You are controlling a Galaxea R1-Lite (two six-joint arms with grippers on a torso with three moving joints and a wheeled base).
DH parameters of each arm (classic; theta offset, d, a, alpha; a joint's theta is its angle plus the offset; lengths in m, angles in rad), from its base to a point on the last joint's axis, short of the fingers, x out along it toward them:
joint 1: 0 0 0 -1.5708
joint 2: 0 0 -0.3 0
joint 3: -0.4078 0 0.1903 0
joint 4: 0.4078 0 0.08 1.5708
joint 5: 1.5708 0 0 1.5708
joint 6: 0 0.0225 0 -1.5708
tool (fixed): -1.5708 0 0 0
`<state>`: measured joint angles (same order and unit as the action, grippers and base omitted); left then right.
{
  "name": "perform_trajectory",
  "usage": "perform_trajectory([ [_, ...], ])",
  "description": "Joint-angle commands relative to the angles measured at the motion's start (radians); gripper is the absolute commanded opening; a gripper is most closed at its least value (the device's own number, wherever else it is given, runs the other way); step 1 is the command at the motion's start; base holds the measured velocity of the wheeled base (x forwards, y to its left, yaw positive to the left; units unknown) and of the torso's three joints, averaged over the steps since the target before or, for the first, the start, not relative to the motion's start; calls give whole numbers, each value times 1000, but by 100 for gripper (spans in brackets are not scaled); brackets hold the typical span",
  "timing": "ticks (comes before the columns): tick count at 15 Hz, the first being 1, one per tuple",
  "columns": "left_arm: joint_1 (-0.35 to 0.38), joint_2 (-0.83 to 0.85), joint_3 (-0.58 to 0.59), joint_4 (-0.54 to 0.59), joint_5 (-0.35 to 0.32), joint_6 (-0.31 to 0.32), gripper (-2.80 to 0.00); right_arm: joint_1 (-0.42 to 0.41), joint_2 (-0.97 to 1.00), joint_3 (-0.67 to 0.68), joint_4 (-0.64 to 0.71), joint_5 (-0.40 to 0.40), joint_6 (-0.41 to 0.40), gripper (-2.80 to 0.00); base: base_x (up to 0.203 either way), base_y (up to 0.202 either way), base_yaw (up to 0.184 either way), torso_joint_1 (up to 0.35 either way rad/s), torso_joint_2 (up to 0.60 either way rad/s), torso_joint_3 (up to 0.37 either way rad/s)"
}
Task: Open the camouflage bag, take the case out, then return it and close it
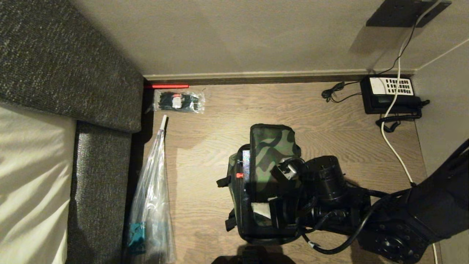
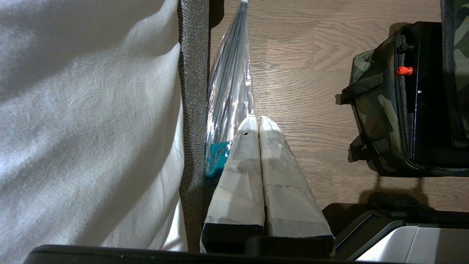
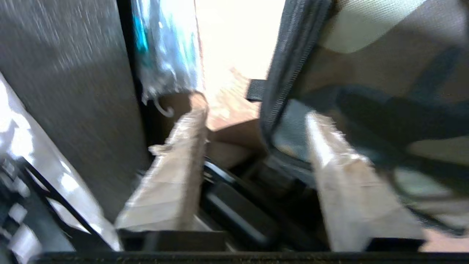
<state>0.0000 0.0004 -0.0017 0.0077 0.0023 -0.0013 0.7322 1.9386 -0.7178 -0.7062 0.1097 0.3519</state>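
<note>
The camouflage bag (image 1: 271,146) stands on the wooden floor with its lid lying over most of the top. Along its left side a strip stays uncovered, showing the black case (image 1: 243,172) inside with its red latch (image 1: 239,175); the left wrist view shows the bag (image 2: 373,110), the case (image 2: 421,110) and the latch (image 2: 404,70) too. My right arm (image 1: 329,190) reaches over the bag's near end. The right gripper (image 3: 256,110) is open, and the lid's zipper edge (image 3: 274,84) runs between its fingers without being pinched. My left gripper (image 2: 254,121) hangs shut and empty by the bed.
A clear folded umbrella (image 1: 154,190) lies along the grey bed frame (image 1: 102,176) on the left. A packet of black ties (image 1: 178,101) sits near the wall. A black telephone (image 1: 390,95) with a white cable (image 1: 394,146) occupies the far right corner.
</note>
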Motion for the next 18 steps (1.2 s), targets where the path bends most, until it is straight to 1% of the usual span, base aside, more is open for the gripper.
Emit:
perform_trajectory([
  [1, 0, -3, 0, 0, -1, 0, -280, 25, 35, -21, 3, -58, 52, 0, 0, 0, 0, 0, 0, 0],
  [3, 0, -3, 0, 0, -1, 0, -280, 16, 19, -47, -6, -84, 49, 0, 0, 0, 0, 0, 0, 0],
  [5, 0, -3, 0, 0, 1, 0, -280, -59, -4, -83, -13, -91, 42, 0, 0, 0, 0, 0, 0, 0],
  [6, 0, -2, 0, 0, 0, 0, -280, -96, -9, -117, -12, -91, 27, 0, 0, 0, 0, 0, 0, 0],
  [7, 0, -2, 0, 0, -1, 0, -280, -129, -12, -150, -16, -96, -8, 0, 0, 0, 0, 0, 0, 0],
  [8, 0, -2, 0, 0, -1, 0, -280, -160, -12, -165, -25, -97, -40, 0, 0, 0, 0, 0, 0, 0],
  [9, 0, -2, 0, 0, 0, 0, -280, -187, -4, -172, -29, -96, -56, 0, 0, 0, 0, 0, 0, 0],
  [14, 0, -2, 0, 0, 0, 0, -280, -275, 92, -305, -16, -93, -43, 0, 0, 0, 0, 0, 0, 0],
  [18, 0, -2, 0, 0, 0, 0, -280, -324, 185, -412, -13, -97, 18, 0, 0, 0, 0, 0, 0, 0],
])
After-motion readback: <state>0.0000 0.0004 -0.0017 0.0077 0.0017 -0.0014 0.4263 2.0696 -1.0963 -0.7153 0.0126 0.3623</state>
